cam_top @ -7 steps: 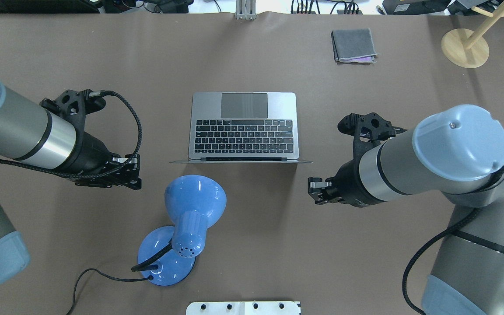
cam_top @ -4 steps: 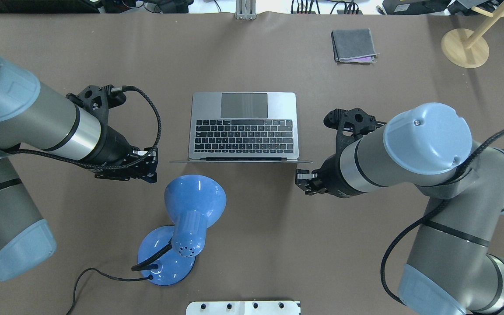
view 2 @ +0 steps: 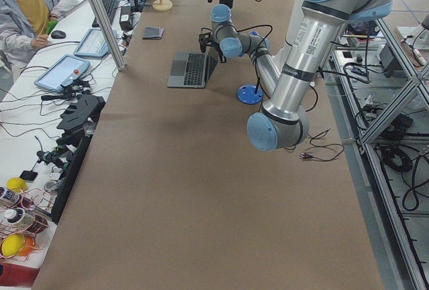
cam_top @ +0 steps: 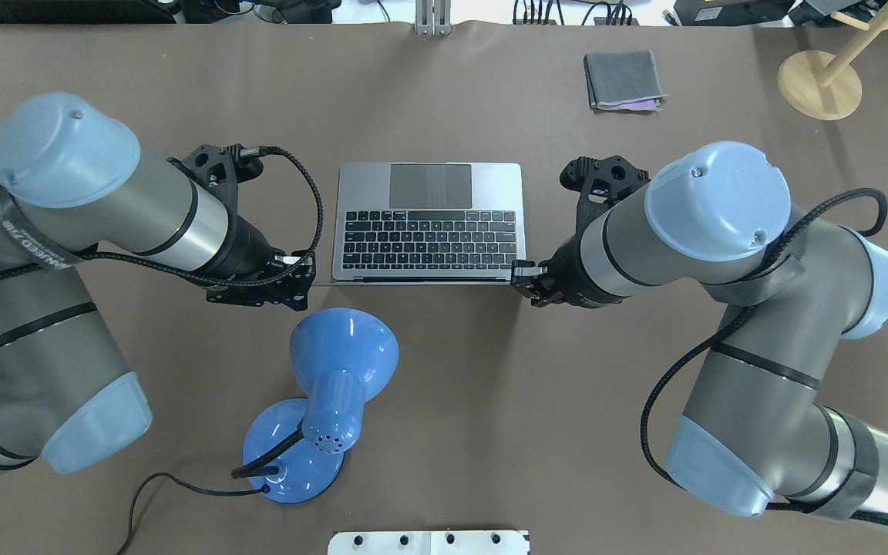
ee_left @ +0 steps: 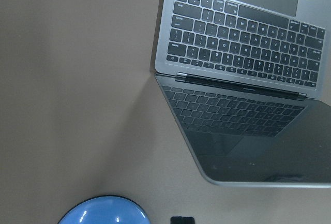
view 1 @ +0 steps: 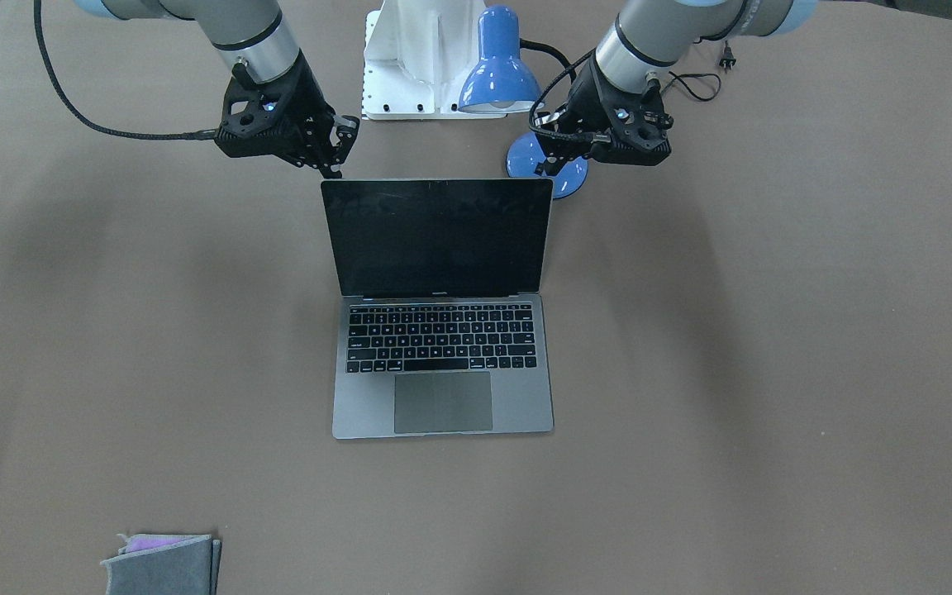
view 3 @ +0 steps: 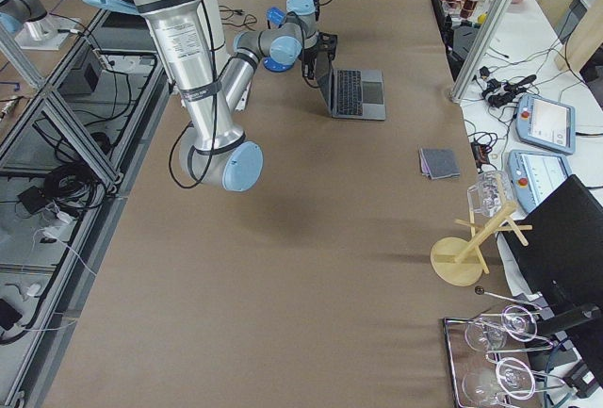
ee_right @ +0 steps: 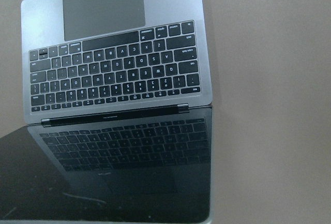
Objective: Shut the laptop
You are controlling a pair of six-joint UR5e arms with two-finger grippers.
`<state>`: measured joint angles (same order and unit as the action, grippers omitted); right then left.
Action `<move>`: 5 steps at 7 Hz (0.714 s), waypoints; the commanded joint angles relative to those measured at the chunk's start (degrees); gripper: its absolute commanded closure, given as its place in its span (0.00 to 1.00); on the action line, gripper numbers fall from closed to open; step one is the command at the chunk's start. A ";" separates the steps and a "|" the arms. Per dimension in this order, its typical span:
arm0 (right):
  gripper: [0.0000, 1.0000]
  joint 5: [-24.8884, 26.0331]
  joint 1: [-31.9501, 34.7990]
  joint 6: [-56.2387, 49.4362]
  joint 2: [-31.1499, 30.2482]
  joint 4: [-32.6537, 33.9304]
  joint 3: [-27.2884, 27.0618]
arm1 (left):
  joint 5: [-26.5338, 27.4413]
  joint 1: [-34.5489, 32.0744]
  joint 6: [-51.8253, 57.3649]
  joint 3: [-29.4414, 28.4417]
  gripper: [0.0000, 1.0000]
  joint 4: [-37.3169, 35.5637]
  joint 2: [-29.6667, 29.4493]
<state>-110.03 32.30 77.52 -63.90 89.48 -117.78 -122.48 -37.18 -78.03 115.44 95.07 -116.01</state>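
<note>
Open laptop [view 1: 441,330], black screen, bezel wording unreadable, white-lettered black keys

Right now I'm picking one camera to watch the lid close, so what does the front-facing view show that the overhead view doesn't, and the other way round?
Only the front-facing view shows the face of the laptop's black screen, which stands open.

Only the overhead view shows the wooden stand at the table's far corner and both arms' elbows. There the screen is just a thin edge.

Both views show the keyboard and trackpad, the blue lamp, the grey pouch, and the left gripper and right gripper beside the lid's upper corners.
</note>
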 commanded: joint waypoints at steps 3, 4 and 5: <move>1.00 -0.27 3.19 -0.08 2.89 0.08 2.98 | 0.75 -0.08 0.69 -1.88 1.00 0.65 -1.75; 1.00 -0.62 4.60 -0.61 4.21 0.09 4.99 | 2.67 -0.35 2.08 -3.45 1.00 2.73 -2.46; 1.00 -0.62 5.48 -1.31 4.65 0.00 5.97 | 3.30 -1.57 2.09 -4.60 1.00 4.76 -2.98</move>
<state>-110.52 36.48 76.90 -60.15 89.53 -113.35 -120.30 -37.74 -76.40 112.27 97.66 -118.27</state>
